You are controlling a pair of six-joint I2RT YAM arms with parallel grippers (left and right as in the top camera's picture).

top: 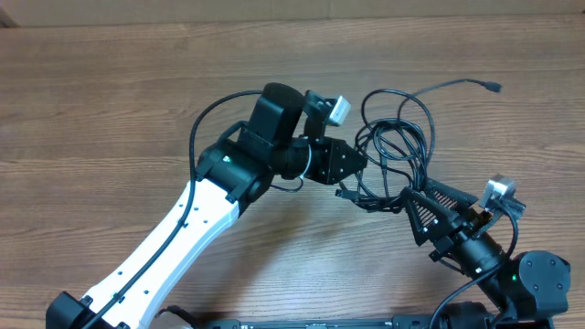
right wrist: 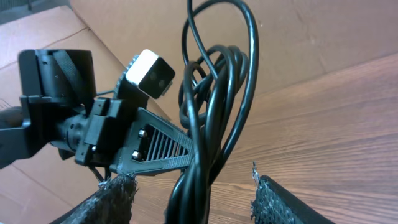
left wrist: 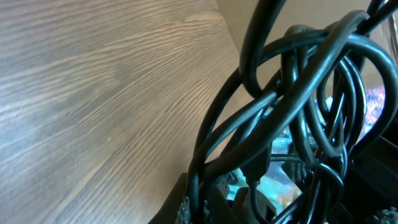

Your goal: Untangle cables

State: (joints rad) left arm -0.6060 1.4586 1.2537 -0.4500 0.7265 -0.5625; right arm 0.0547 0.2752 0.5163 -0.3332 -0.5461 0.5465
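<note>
The cables [top: 395, 144] are thin black cords in a tangle of loops right of centre, and one loose plug end [top: 494, 88] trails to the upper right. My left gripper [top: 359, 165] is shut on the left side of the tangle. In the left wrist view the cables [left wrist: 292, 93] fill the right half of the frame and run down into the left gripper [left wrist: 202, 208]. My right gripper [top: 413, 203] is at the tangle's lower right. In the right wrist view the right gripper [right wrist: 189, 186] is open, with the hanging cables [right wrist: 214, 93] between its padded fingers [right wrist: 115, 199], with a gap on each side.
The wooden table [top: 110, 110] stretches to the left and back. The left arm [top: 183, 228] crosses from the bottom left. The right arm's base [top: 535, 279] sits at the bottom right. The two grippers stand close together, with the left gripper [right wrist: 155, 149] just beyond the right one's fingers.
</note>
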